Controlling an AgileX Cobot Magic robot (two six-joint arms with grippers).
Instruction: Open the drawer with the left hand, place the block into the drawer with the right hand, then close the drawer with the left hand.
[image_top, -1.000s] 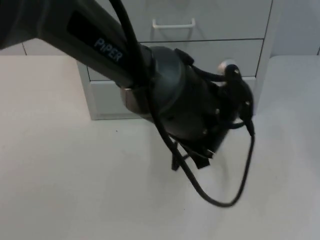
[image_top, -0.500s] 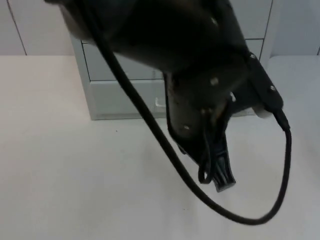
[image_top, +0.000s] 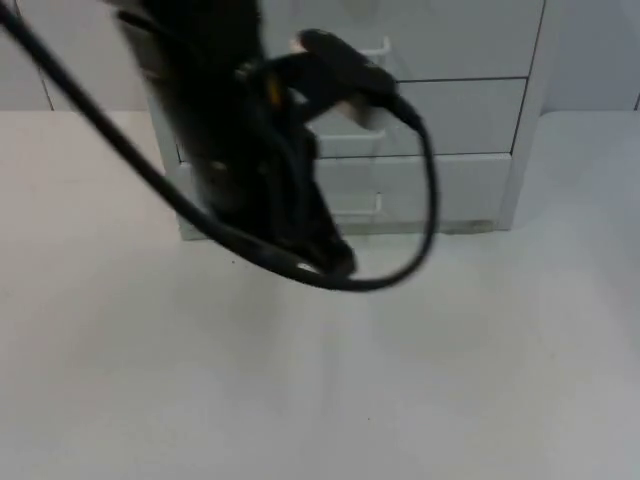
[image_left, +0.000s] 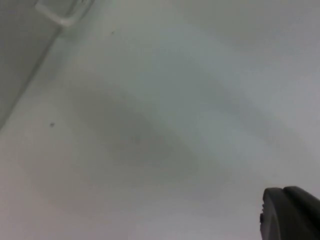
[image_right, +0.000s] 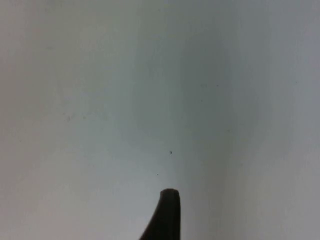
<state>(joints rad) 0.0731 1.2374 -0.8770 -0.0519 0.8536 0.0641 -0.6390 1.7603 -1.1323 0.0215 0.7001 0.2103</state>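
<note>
Just in front of the white drawer cabinet (image_top: 440, 120), at the upper middle of the top view, the left arm (image_top: 215, 120) was seen as a dark blurred mass reaching down over the bench (image_top: 450, 380). The left claw (image_top: 325, 255) was placed near the centre left of the frame, close to the foot of the cabinet, above bare bench; whether its fingers were spread or pressed together could not be told. The drawers (image_top: 460, 115) were all seen closed, their fronts flush, with a white handle (image_top: 345, 48) at the upper middle and another (image_top: 355, 205) low on the bottom front. In the left wrist view a black fingertip (image_left: 292, 212) was shown over the white bench (image_left: 165, 130), with the cabinet's edge (image_left: 20, 60) and a white handle (image_left: 60, 15) beside it. In the right wrist view the right claw's fingertip (image_right: 165, 215) was shown above plain bench (image_right: 150, 90); its state could not be told
</note>
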